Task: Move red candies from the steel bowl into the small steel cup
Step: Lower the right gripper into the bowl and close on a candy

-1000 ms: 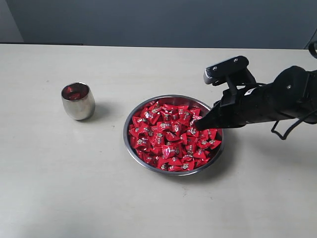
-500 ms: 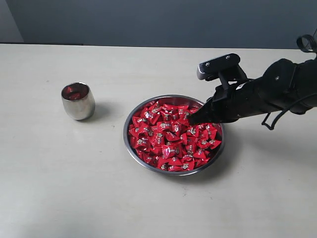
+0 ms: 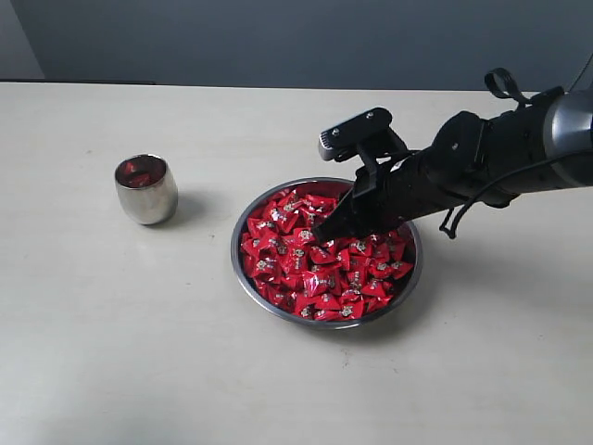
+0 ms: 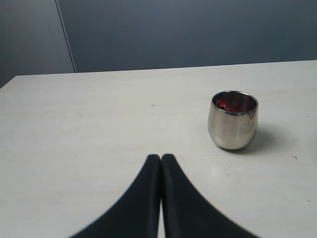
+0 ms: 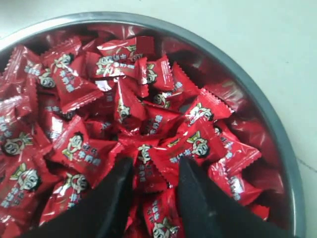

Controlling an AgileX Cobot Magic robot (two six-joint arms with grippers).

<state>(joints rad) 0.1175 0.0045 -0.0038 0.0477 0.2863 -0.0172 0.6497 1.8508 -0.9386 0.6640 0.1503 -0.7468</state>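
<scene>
The steel bowl point(image 3: 242, 270) sits mid-table, heaped with red candies point(image 3: 310, 264). My right gripper point(image 3: 323, 229) hangs low over the pile, fingertips down among the wrappers. In the right wrist view it point(image 5: 154, 166) stands open, its two black fingers point(image 5: 192, 183) apart with a candy point(image 5: 145, 168) lying between them, not clamped. The bowl's rim point(image 5: 250, 84) curves round the candies point(image 5: 74, 84). The small steel cup point(image 3: 145, 189) stands to the left with red candies point(image 3: 139, 171) inside. My left gripper point(image 4: 161, 157) is shut and empty, some way from the cup point(image 4: 233, 120).
Pale tabletop point(image 3: 120, 343) surrounds the bowl and cup. A dark wall runs behind the table's far edge point(image 3: 232, 86). The right arm's black body point(image 3: 491, 162) reaches in from the right above the table.
My right gripper has moved left across the bowl and dropped toward the candies. Its fingers, shut before, have parted. The cup and bowl have not moved.
</scene>
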